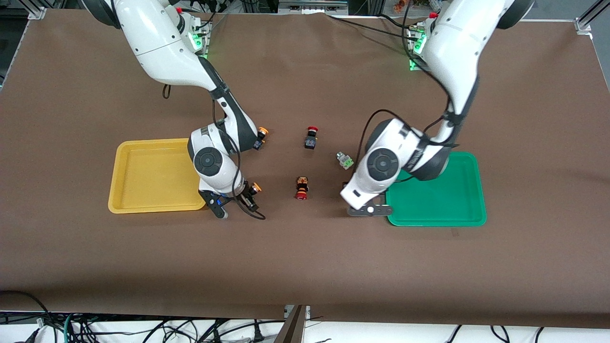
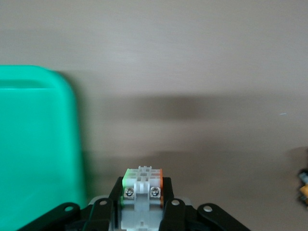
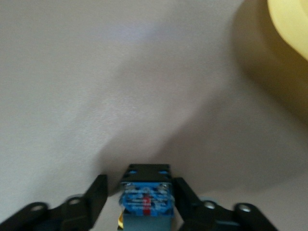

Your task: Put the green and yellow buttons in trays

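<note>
My left gripper [image 2: 143, 195] is shut on a whitish green-capped button [image 2: 143, 179]. In the front view it is just beside the green tray's [image 1: 452, 209] edge that faces the right arm's end; the tray also shows in the left wrist view [image 2: 33, 144]. A second green button [image 1: 344, 160] lies on the table farther from the front camera. My right gripper [image 3: 144, 202] is closing on a black-bodied yellow button [image 3: 144, 195], whose orange cap [image 1: 256, 188] shows beside the yellow tray [image 1: 143, 176]. Another yellow button [image 1: 261, 136] lies partly hidden by the right arm.
Two red-capped black switches lie between the arms, one [image 1: 310, 138] farther from the front camera and one [image 1: 301, 188] nearer. Both trays hold nothing. The yellow tray's corner shows in the right wrist view [image 3: 293, 43]. Brown cloth covers the table.
</note>
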You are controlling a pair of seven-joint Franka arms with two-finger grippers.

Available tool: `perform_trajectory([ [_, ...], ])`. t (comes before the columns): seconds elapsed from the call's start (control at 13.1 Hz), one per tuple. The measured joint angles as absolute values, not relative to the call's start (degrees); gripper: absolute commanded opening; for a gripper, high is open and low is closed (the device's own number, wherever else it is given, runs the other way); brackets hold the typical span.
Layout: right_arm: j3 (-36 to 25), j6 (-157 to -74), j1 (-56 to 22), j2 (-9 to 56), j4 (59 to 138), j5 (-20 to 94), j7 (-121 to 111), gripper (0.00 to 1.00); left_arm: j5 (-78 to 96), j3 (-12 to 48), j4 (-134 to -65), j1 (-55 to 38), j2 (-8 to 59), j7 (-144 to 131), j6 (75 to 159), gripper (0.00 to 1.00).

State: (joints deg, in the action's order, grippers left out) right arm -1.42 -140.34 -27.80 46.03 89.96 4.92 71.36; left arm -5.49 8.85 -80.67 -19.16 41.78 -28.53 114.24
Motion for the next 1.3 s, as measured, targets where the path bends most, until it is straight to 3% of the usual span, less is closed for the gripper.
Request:
perform_trajectory([
  [0.08,-1.8,-137.9,-27.9,45.9,89.1,4.3,71.4,0.0,-5.6,8.7,-81.0,-16.8,40.7,-23.9,112.0,0.01],
  [0.15,-2.5,-134.3,-27.9,45.5,88.1,3.4,71.0,0.0,-5.8,8.3,-82.1,-14.1,40.3,-19.1,111.5,0.09],
  [0.23,-3.5,-130.0,-27.9,44.9,87.2,2.6,69.4,0.0,-5.8,8.2,-83.8,-10.9,40.6,-14.7,112.5,0.49],
  [0.3,-4.8,-125.1,-27.8,43.7,86.6,2.5,65.9,0.0,-5.8,8.2,-86.0,-7.7,41.1,-10.8,114.7,0.99],
  [0.46,-7.9,-114.6,-27.4,40.2,86.5,2.5,56.4,0.0,-5.8,8.6,-89.4,-4.7,42.1,-8.0,118.2,1.0],
  [0.61,-10.7,-110.7,-26.5,36.2,89.9,2.5,46.7,0.0,-5.8,10.0,-89.8,-6.1,41.8,-8.7,118.4,1.0],
  [0.91,-18.1,-129.5,-25.5,25.8,113.9,2.5,26.5,0.0,-5.8,11.6,-89.3,-17.0,38.1,-25.2,115.8,1.0],
  [0.99,-19.9,-131.7,-25.1,24.4,118.0,2.5,20.6,0.44,-5.7,11.6,-89.4,-20.4,38.1,-32.4,115.8,1.0],
  [1.07,-20.8,-132.7,-24.0,23.7,120.0,2.6,15.9,0.99,-5.7,11.6,-90.0,-23.3,38.5,-40.0,116.5,1.0],
  [1.3,-20.6,-133.3,-22.3,23.5,120.3,4.0,11.0,1.0,-5.7,11.4,-92.0,-27.0,40.2,-57.3,121.0,1.0],
])
